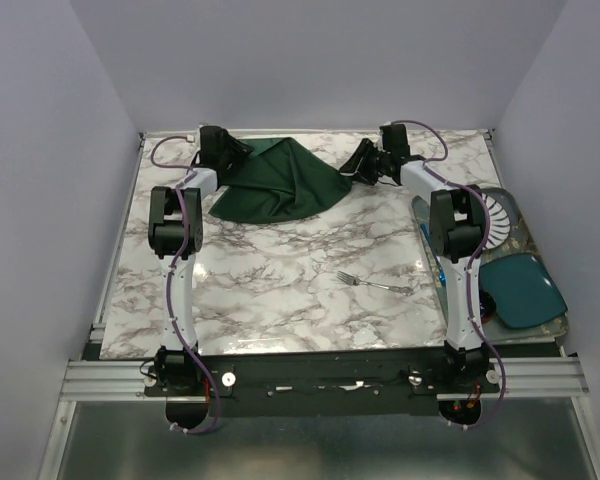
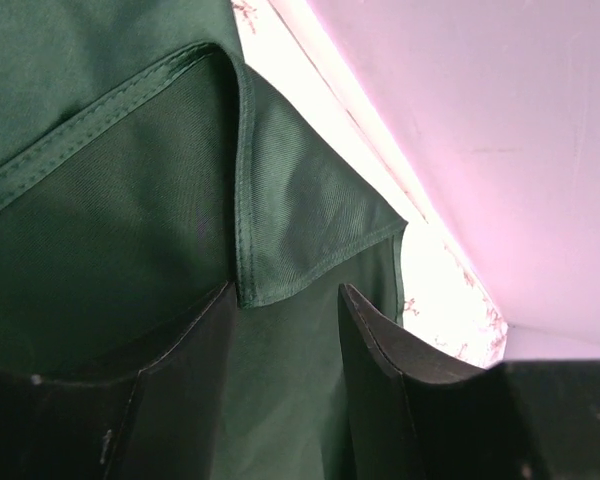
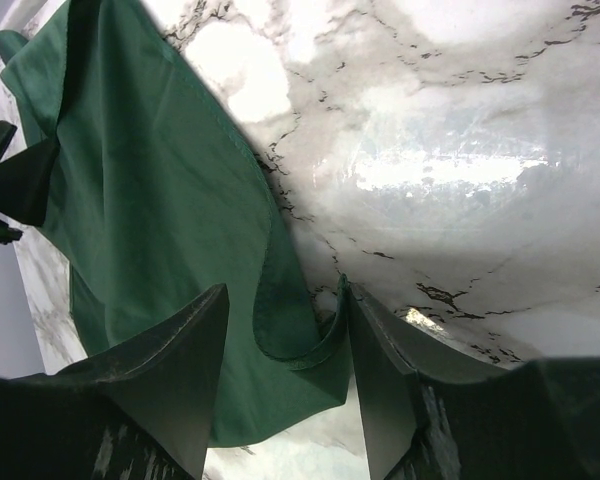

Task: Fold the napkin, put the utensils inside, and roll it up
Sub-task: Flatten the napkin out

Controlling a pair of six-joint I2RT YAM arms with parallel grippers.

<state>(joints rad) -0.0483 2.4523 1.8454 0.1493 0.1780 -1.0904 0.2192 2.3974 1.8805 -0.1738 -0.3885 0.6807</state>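
Note:
The dark green napkin [image 1: 280,185] lies rumpled at the far side of the marble table, between my two grippers. My left gripper [image 1: 235,155] is open at the napkin's far left edge. In the left wrist view, cloth [image 2: 100,200] fills the gap between the fingers [image 2: 285,300] and a folded corner [image 2: 310,220] lies just ahead. My right gripper [image 1: 365,160] is open at the napkin's right corner. In the right wrist view that corner [image 3: 290,320] curls up between the fingers [image 3: 285,310], against the right one. The silver fork [image 1: 375,284] lies alone nearer the front.
A tray [image 1: 535,245] at the table's right edge holds a teal oval dish [image 1: 520,290] and a white ribbed plate [image 1: 500,215]. The back wall stands close behind both grippers. Side walls enclose the table.

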